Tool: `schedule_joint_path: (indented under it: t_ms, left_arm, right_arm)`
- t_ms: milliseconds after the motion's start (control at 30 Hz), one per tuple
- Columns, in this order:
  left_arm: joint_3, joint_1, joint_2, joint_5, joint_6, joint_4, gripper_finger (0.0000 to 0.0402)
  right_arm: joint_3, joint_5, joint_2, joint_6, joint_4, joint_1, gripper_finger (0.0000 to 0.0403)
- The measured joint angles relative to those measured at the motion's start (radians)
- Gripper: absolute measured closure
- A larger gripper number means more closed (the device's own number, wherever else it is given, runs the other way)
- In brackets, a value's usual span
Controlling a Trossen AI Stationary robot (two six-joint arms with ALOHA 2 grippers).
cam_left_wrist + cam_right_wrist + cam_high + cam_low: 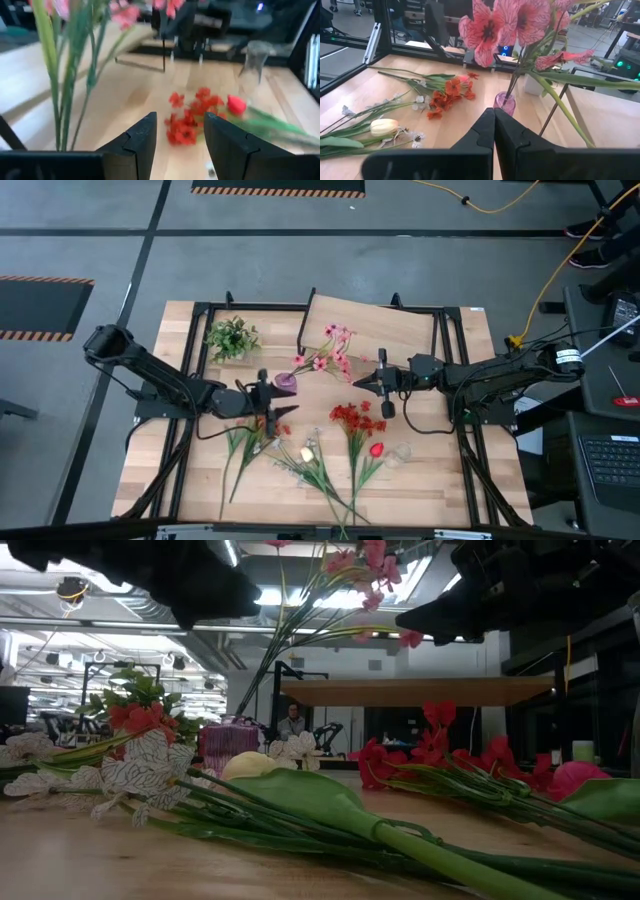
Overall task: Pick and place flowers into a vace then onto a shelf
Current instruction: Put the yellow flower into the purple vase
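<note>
A small purple vase [285, 383] stands on the table and holds pink flowers [335, 350], whose stems lean toward the shelf [375, 328]. More flowers lie flat on the table: a red bunch [358, 417], a red tulip [376, 449], a pale tulip [307, 452] and orange blooms [262, 425]. My left gripper [275, 404] hovers just near of the vase, open, with nothing between its fingers [145, 137]. My right gripper [353, 384] hangs shut to the right of the vase [504, 102], holding nothing.
A small leafy green plant [232, 338] stands at the far left. A clear glass [400, 452] lies near the red tulip. Black frame rails [190, 380] run along both sides of the table. Bare wood lies at the near left corner [160, 480].
</note>
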Motion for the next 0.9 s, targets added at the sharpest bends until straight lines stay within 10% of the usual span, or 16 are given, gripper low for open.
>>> schedule_joint_path:
  t_ms: [400, 900]
  left_arm:
    - [0.055, -0.052, 0.000, -0.069, -0.013, -0.111, 0.0278]
    - [0.055, -0.051, 0.000, -0.037, 0.072, -0.113, 0.0315]
  right_arm:
    - [0.156, 0.003, 0.000, 0.101, -0.397, 0.096, 0.0393]
    - [0.471, 0.348, 0.087, 0.332, -0.700, 0.473, 0.0399]
